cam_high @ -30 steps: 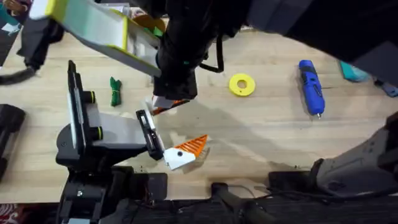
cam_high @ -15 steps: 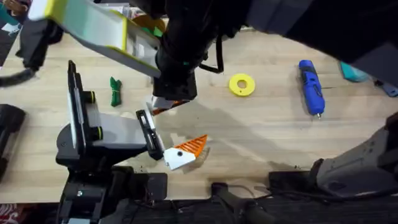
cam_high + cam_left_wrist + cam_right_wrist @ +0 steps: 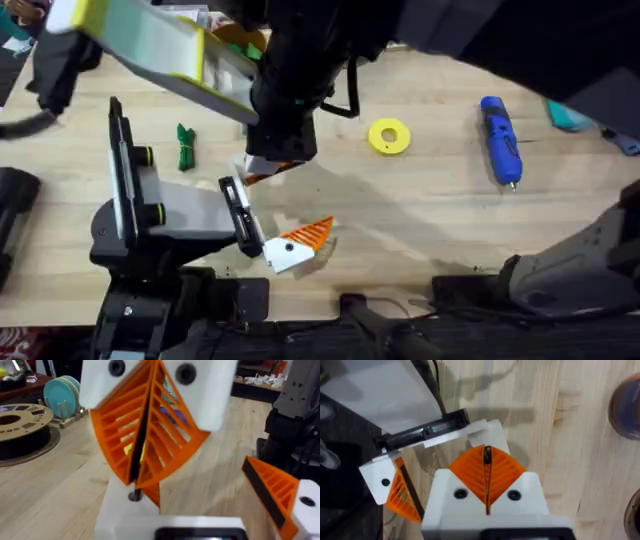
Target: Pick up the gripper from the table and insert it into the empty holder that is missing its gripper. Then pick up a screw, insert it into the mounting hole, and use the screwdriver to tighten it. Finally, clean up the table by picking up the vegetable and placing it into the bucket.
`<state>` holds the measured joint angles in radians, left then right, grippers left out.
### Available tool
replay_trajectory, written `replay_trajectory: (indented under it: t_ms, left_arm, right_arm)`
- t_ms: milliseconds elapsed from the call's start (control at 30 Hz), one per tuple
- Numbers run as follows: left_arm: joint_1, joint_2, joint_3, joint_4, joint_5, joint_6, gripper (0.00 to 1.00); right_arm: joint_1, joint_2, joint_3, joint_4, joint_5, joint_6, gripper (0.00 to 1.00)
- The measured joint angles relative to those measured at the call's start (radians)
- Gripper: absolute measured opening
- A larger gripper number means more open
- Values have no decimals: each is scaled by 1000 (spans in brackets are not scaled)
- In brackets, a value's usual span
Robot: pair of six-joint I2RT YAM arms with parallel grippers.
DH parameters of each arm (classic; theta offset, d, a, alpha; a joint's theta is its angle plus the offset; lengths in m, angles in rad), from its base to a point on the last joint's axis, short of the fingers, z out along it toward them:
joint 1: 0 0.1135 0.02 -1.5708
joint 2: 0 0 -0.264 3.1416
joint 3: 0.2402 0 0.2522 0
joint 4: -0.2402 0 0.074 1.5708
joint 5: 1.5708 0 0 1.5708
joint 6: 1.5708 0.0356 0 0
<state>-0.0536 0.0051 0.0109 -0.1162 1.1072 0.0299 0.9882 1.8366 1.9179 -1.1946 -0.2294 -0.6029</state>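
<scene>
My right gripper reaches across the table, its orange pads shut on a small dark screw. The screw's tip meets the white holder on my left arm's finger rail. An orange wedge shows at that holder. My left gripper stands open, its other orange finger well apart. The blue screwdriver lies far right. The dark-green vegetable lies at the left. The bucket's mustard rim peeks out behind the right arm.
A yellow ring lies mid-table and a teal pouch at the right edge. A brown spool and teal discs stand beyond the left arm. A blurred yellow-and-white part hangs close under the overhead camera.
</scene>
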Motion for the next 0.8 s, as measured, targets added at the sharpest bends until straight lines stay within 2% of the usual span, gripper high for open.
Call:
replay_trajectory:
  t_ms: [800]
  left_arm:
    - [0, 0, 0, -1, 1, -1, 986]
  right_arm:
    - [6, 23, -5, 1, 3, 0, 6]
